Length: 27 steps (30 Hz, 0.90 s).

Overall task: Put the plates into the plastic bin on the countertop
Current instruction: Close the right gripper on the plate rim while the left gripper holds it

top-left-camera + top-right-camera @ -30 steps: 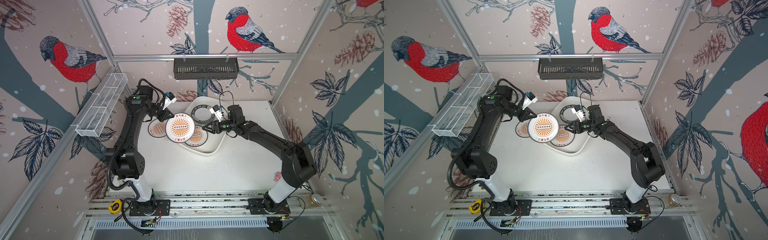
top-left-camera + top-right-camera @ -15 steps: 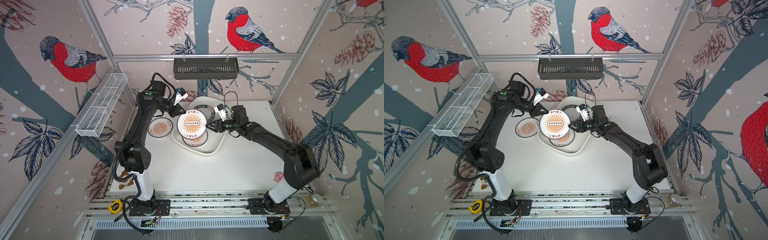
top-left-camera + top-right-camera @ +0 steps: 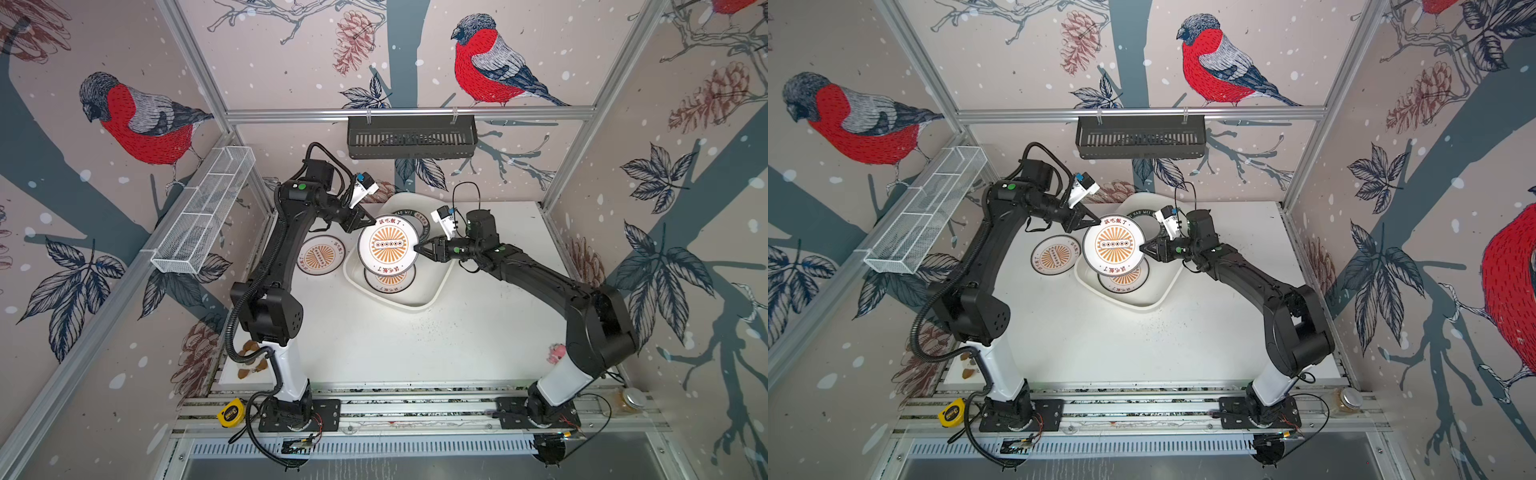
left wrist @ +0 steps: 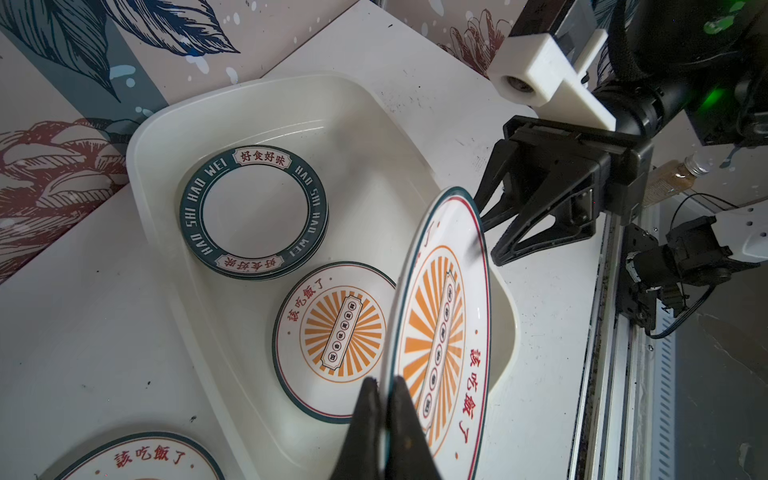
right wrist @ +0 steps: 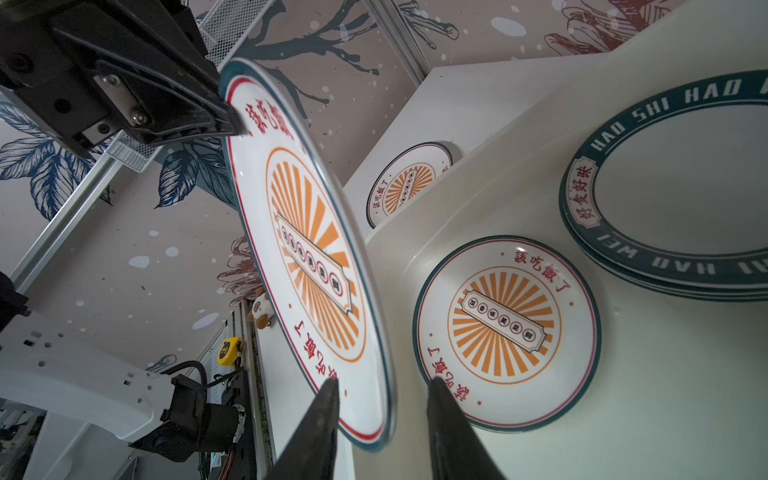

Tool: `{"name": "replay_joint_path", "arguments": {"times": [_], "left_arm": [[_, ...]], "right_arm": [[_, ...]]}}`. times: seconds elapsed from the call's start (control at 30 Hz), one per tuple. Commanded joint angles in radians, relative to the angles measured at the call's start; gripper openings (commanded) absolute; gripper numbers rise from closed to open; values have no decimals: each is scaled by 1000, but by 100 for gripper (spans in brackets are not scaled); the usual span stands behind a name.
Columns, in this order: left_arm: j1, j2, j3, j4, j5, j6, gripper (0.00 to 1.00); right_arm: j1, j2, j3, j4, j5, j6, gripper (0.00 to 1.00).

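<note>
While the left pincer (image 3: pixel 372 218) clenches the sunburst plate (image 3: pixel 387 246) by its rim above the plastic bin (image 3: pixel 434 291) near the tabletop's (image 3: pixel 374 345) far edge, the right pincer (image 3: pixel 417 248) straddles the opposite rim, released.

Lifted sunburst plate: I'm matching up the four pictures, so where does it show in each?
Top view: plate at centre, over the bin.
Top view: plate at centre, likewise.
Left wrist: plate close up, edge-on, pinched by the left fingers.
Right wrist: plate close up, tilted, rim between the right fingers.
Shared landmark: the green-banded plates in the bin.
</note>
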Motion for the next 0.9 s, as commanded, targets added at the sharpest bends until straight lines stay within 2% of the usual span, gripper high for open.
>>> {"name": "replay_joint_path", "arguments": {"times": [0.0, 0.37, 0.57, 0.6, 0.73, 0.87], "left_arm": [[-4, -16, -5, 13, 45, -14, 0], [-19, -26, -11, 25, 56, -27, 0], [-20, -28, -15, 33, 68, -41, 0], [-20, -30, -16, 38, 68, -44, 3], [-20, -41, -30, 66, 48, -64, 27], [-20, -65, -59, 123, -2, -96, 47]], "right_arm": [[-2, 7, 3, 49, -43, 14, 33], [-8, -11, -18, 72, -66, 28, 7], [-13, -14, -28, 95, -79, 46, 2], [-14, -14, -28, 98, -81, 48, 2], [-20, -16, -28, 106, -82, 58, 2], [-42, -14, -26, 101, -79, 63, 1]]}}
